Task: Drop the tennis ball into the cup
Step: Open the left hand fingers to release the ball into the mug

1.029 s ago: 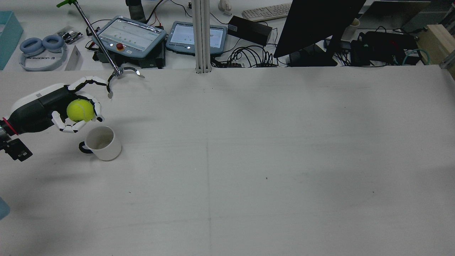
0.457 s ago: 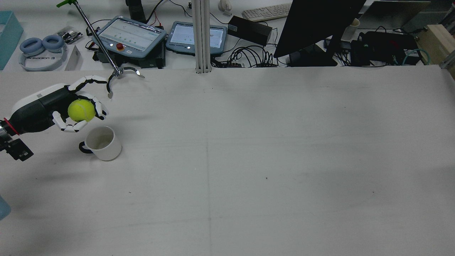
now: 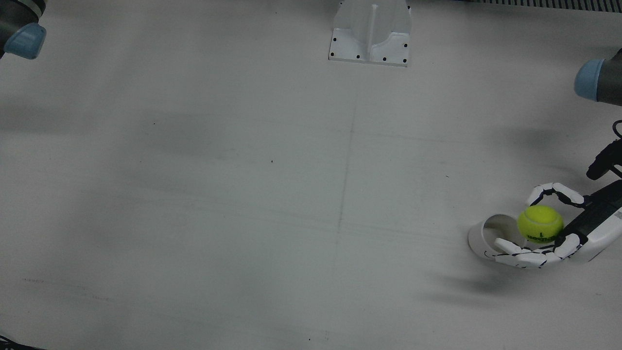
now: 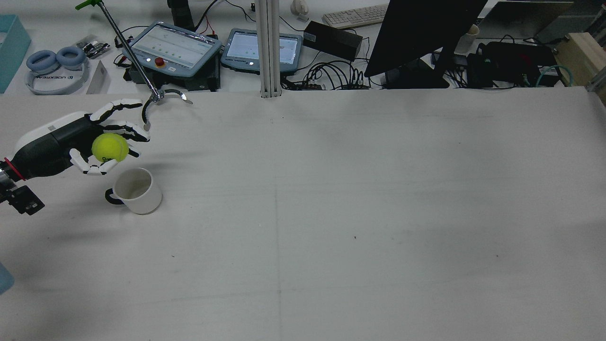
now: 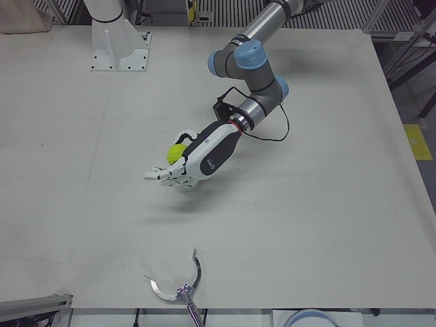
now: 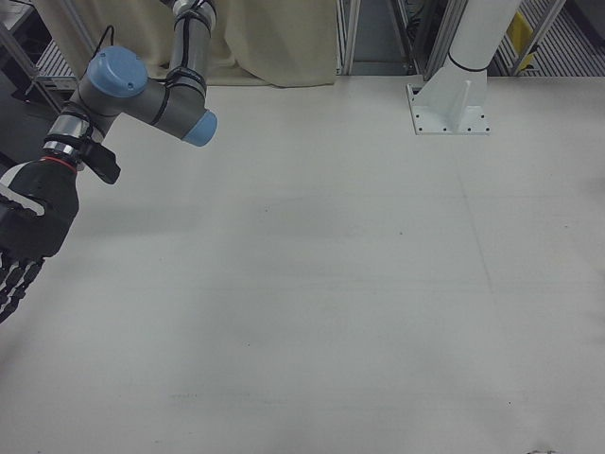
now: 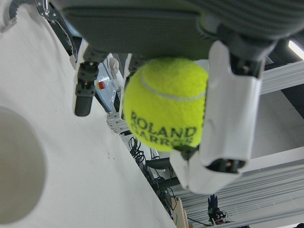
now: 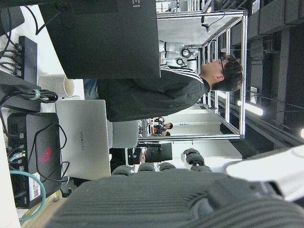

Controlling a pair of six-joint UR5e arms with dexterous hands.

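Observation:
My left hand [image 4: 87, 142] holds the yellow tennis ball [image 4: 110, 147] against its palm, just above and behind the white cup [image 4: 135, 190]. Its upper fingers [image 4: 118, 105] are stretched out, and the lower ones cradle the ball. In the front view the ball [image 3: 540, 224] sits beside the cup's rim [image 3: 478, 233], partly over its mouth. The left hand view shows the ball [image 7: 166, 102] gripped, with the cup's mouth [image 7: 19, 166] below and to the side. In the left-front view the hand [image 5: 197, 160] hides the cup. My right hand [image 6: 28, 222] hangs empty with its fingers apart, far from the cup.
A reach-grabber's metal claw [image 4: 161, 97] lies on the table's far edge, close to my left hand's fingers. Teach pendants [image 4: 173, 47], cables and a monitor [image 4: 416, 33] stand behind the table. A white pedestal [image 3: 370, 31] stands at the robot's side.
My left hand's upper fingers have uncurled and stretched out from the ball. The ball has shifted slightly toward the cup. The cup has not moved.

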